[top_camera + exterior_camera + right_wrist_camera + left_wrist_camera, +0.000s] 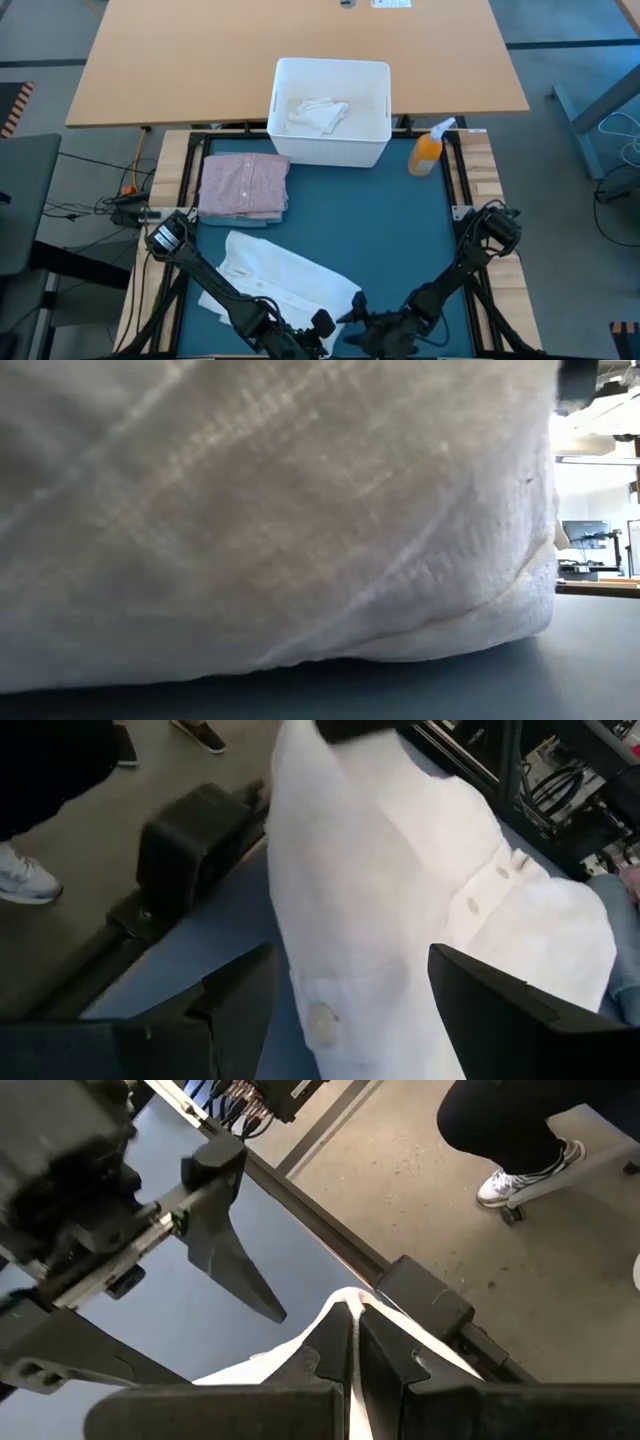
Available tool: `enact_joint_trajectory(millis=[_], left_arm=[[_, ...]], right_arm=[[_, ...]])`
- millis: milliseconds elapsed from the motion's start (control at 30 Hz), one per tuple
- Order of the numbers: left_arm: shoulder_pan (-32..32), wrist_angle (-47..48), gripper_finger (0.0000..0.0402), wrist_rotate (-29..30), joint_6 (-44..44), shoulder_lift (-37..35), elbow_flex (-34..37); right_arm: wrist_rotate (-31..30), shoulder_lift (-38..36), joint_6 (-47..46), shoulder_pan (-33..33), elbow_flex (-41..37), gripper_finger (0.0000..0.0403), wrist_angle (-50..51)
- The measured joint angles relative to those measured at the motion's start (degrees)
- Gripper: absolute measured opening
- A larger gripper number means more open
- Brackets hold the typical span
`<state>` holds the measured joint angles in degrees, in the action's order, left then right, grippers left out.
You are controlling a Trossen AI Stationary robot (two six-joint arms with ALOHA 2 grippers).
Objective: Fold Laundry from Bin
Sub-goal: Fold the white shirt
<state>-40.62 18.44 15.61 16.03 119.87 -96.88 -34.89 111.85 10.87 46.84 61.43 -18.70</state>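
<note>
A white buttoned shirt [285,280] lies spread on the teal mat [400,230] at the near left, and it fills the low view [280,510]. My left gripper [325,322] is shut on its near right end. My right gripper [357,318] stands open just right of it, its fingers on either side of the raised shirt [400,920]; I cannot tell whether they touch it. A folded pink shirt [245,185] lies flat at the far left of the mat. The white bin [330,120] at the far edge holds white cloth [318,113]. My left gripper pinches a raised fold of the white shirt [345,1305] at its near right end between its two fingers. The fingers slant down, coming from the table's left. The pinched cloth stands up in a peak, while the rest of the shirt lies on the mat.
An orange spray bottle [427,152] stands right of the bin. A black bracket [425,1295] sits on the frame rail at the near edge. A person's shoe [520,1175] shows on the floor beyond. The mat's right half is bare.
</note>
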Motion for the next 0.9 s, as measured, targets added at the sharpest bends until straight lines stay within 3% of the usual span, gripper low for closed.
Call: enact_joint_trajectory(millis=[467, 900], left_arm=[[0.0, 0.1, 0.0, -0.2, 2.2, 0.0, 0.0], [0.0, 0.1, 0.0, -0.1, 2.4, 0.0, 0.0]], right_arm=[[-1.5, 0.0, 3.0, -0.2, 0.4, 0.0286, 0.1], [-1.0, 0.0, -1.0, -2.0, 0.4, 0.0286, 0.5]])
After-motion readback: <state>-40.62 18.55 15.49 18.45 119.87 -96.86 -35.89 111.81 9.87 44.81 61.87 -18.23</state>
